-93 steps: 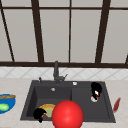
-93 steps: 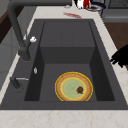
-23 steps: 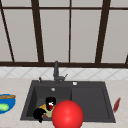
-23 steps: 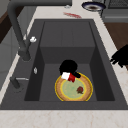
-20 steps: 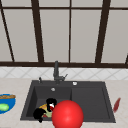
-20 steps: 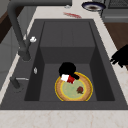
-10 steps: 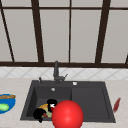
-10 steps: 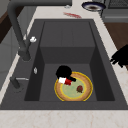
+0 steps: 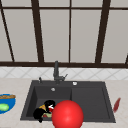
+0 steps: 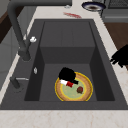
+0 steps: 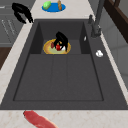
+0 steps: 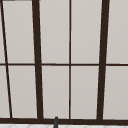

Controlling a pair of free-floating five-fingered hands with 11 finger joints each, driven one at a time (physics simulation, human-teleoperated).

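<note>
Starting nearest the front camera, a red ball (image 9: 67, 114) covers part of the sink's front edge. What it belongs to cannot be told.

Left hand (image 9: 39, 114): it hangs over the front rim of the sink (image 9: 107, 100), at the basin's left end, and holds nothing. Its fingers are loosely bent and spread apart. The left side view puts it by the front counter, well apart from the plate.

Right hand (image 10: 67, 74): it is down inside the deep left basin, over the rear part of a yellow-rimmed plate (image 10: 86, 93) on the basin floor. Its fingers are curled downward around a small red-and-white item (image 10: 67, 83). The item sits at the fingertips, just above or touching the plate; contact cannot be told. Its long axis runs roughly across the sink, front to back. A small dark-red round piece (image 10: 80, 89) lies on the plate just beside the item, on the side toward the front rim. This hand is plainly the nearer one to the plate.

Counter:
- left of the sink, a blue plate (image 9: 11, 106) carries a green piece and a brown piece
- right of the sink lies a red elongated item (image 9: 116, 104)

Behind the basin stands the dark faucet (image 9: 56, 71), with the dark-framed window (image 12: 37, 62) beyond it.
</note>
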